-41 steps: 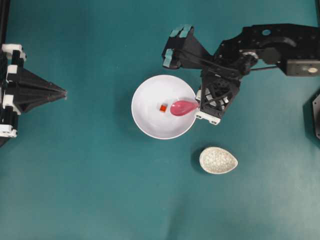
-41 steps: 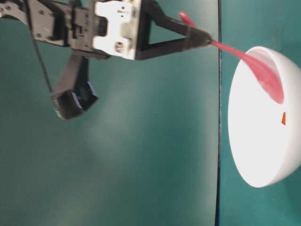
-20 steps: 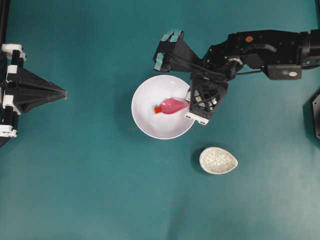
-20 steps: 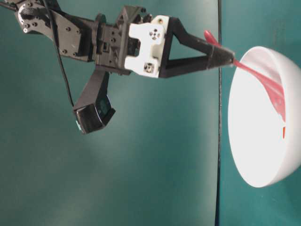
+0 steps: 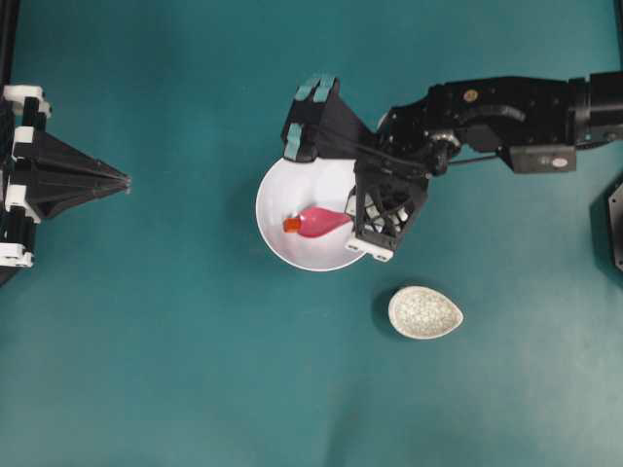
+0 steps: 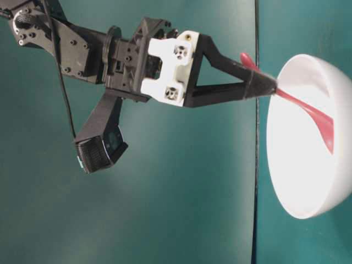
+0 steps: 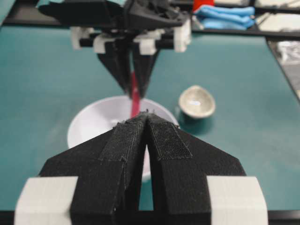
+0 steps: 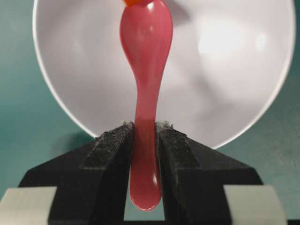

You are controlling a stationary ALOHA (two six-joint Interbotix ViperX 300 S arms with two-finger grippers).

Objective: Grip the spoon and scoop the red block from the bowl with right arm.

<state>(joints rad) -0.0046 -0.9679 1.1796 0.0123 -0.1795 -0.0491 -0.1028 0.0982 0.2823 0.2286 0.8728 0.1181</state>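
My right gripper [image 5: 352, 216] is shut on the handle of the pink spoon [image 5: 316, 222] and stands over the right rim of the white bowl [image 5: 275, 185]. The spoon's head lies inside the bowl and points left. The red block [image 5: 291, 225] touches the tip of the head on the bowl's left side. In the right wrist view, the spoon [image 8: 145, 56] runs up from between the fingers [image 8: 112, 140], with the red block [image 8: 136, 2] just showing at its tip. From table level the spoon [image 6: 313, 113] slopes down into the bowl [image 6: 297, 165], which hides the block. My left gripper [image 5: 125, 181] is shut and empty at the far left.
A small speckled cream dish [image 5: 424, 312] sits on the teal table below and to the right of the bowl. The right arm's camera mount [image 5: 310, 117] overhangs the bowl's upper rim. A black frame edge [image 5: 8, 39] runs along the left side.
The right gripper has moved left with the spoon. The spoon head reached the red block and pushed it toward the bowl's left side. The left arm has not moved.
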